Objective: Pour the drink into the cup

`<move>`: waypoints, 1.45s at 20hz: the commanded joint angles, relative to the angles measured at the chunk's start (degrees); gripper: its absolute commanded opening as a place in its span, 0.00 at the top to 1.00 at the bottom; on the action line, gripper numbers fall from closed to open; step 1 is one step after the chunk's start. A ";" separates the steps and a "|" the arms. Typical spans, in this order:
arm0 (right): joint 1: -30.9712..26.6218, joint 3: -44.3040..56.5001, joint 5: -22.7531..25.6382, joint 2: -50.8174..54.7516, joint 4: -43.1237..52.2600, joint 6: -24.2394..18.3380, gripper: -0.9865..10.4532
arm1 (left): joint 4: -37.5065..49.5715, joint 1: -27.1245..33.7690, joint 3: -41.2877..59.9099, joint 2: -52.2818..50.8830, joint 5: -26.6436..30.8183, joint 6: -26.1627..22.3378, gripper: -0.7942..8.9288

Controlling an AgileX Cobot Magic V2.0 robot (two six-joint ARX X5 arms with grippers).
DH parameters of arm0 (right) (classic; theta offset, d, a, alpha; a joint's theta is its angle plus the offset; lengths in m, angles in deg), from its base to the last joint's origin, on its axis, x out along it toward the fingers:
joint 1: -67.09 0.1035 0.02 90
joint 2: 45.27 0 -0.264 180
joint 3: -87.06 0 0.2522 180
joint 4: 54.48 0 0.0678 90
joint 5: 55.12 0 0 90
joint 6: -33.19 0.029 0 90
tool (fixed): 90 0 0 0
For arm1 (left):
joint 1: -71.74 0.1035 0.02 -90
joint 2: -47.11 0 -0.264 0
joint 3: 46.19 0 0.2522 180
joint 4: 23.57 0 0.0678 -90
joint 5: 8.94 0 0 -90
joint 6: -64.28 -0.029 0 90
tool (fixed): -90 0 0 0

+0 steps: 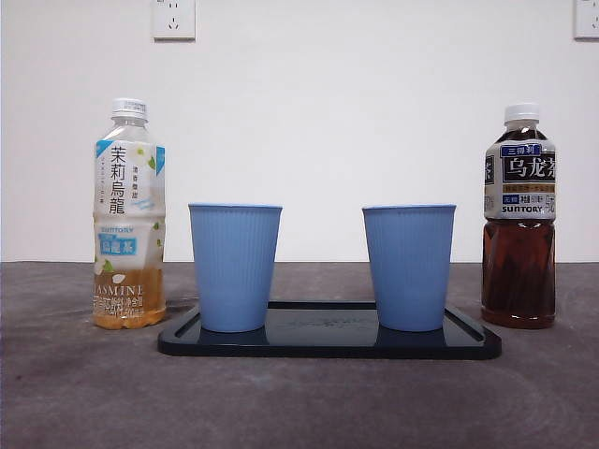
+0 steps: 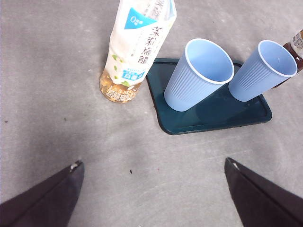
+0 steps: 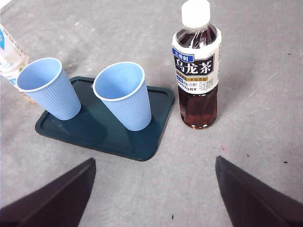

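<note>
**Both claws spread, nothing poured**

A dark tray (image 1: 328,344) is set centrally on the grey table (image 1: 299,402), apparently to catch spills. Flanking it, within each arm's reach, the capped jasmine tea bottle (image 1: 129,215) is seen nearly drained, the capped oolong bottle (image 1: 519,217) over half full. Two blue cups (image 1: 234,267) (image 1: 409,267) are stood upright on the tray, empty. The left gripper (image 2: 151,189) and right gripper (image 3: 154,187) are held wide apart, grasping nothing.

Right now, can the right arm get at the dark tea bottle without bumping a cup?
Probably yes. The dark tea bottle stands on the table beside the tray, apart from the nearer cup, and the right jaws are open with bare table before them.
</note>
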 commanded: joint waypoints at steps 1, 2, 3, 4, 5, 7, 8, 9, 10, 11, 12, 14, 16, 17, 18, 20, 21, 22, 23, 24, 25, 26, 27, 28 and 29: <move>0.09 -0.52 -0.11 -0.22 0.35 1.64 0.56 | 0.26 -0.31 -1.29 0.20 -0.15 -0.37 0.43; 0.13 -0.17 -0.17 -0.22 0.39 1.99 0.56 | 0.26 -0.31 -1.29 0.20 -0.15 -0.37 0.43; 0.20 0.44 -0.15 -0.22 0.70 2.34 0.56 | 0.26 -0.31 -1.29 0.20 -0.15 -0.37 0.43; 0.39 1.27 -0.13 -0.22 1.07 2.93 0.56 | 0.26 -0.31 -1.29 0.20 -0.15 -0.37 0.43; 0.63 2.29 -0.17 -0.22 1.51 3.32 0.55 | 0.26 -0.31 -1.29 0.20 -0.15 -0.37 0.43; 1.16 5.60 -0.44 -0.15 4.09 5.09 0.54 | 0.28 -0.31 -1.29 0.20 -0.15 -0.39 0.43; 1.40 7.52 -0.81 -0.15 5.64 6.40 0.53 | 0.31 -0.31 -1.29 0.20 -0.15 -0.39 0.43; 1.64 9.64 -1.27 -0.15 7.74 8.02 0.53 | 0.28 -0.33 -1.29 0.20 -0.15 -0.39 0.43; 1.84 11.61 -1.66 -0.15 10.19 9.66 0.53 | 0.28 -0.31 -1.29 0.20 -0.15 -0.39 0.43; 2.14 13.35 -1.60 -0.15 13.09 11.23 0.53 | 0.31 -0.33 -1.29 0.22 -0.15 -0.39 0.43; 2.40 14.82 -1.31 -0.17 16.09 12.74 0.53 | 0.33 -0.33 -1.29 0.20 -0.15 -0.39 0.43; 2.93 17.38 0.55 -0.20 21.77 14.34 0.53 | 0.66 -0.33 -1.29 0.22 -0.15 -0.39 0.43; 3.54 20.33 2.93 -0.22 27.10 15.80 0.53 | 0.70 -0.33 -1.29 0.22 -0.15 -0.42 0.43; 3.93 22.05 3.72 -0.28 29.99 16.76 0.53 | 0.70 -0.33 -1.29 0.22 -0.15 -0.42 0.43; 4.39 23.85 4.52 -0.68 33.09 17.49 0.53 | 0.72 -0.33 -1.29 0.22 -0.15 -0.42 0.43; 5.46 27.23 6.19 -1.79 39.50 18.45 0.53 | 0.76 -0.33 -1.29 0.22 -0.15 -0.42 0.43; 6.23 28.85 7.39 -3.02 43.28 18.38 0.53 | 0.85 -0.33 -1.29 0.22 -0.15 -0.42 0.43; 6.75 29.81 8.09 -3.98 45.81 18.38 0.53 | 1.07 -0.31 -1.29 0.22 -0.15 -0.42 0.43; 7.41 31.04 9.25 -5.53 49.29 18.40 0.53 | 1.44 -0.31 -1.29 0.22 -0.15 -0.39 0.43; 7.91 31.69 10.14 -7.08 51.69 18.38 0.53 | 1.84 -0.33 -1.29 0.22 -0.15 -0.39 0.43; 8.44 32.13 10.93 -9.14 54.18 18.05 0.53 | 2.12 -0.31 -1.29 0.22 -0.15 -0.39 0.43; 8.72 32.28 11.15 -11.06 56.35 17.46 0.53 | 2.23 -0.31 -1.29 0.22 -0.13 -0.39 0.43; 8.96 32.28 11.78 -13.55 59.08 16.79 0.53 | 2.43 -0.31 -1.29 0.22 -0.15 -0.39 0.43; 9.09 32.28 12.31 -15.61 61.37 16.48 0.53 | 2.67 -0.33 -1.29 0.22 -0.15 -0.42 0.43; 9.09 32.28 12.37 -18.40 64.57 16.41 0.53 | 3.10 -0.33 -1.29 0.22 -0.15 -0.42 0.43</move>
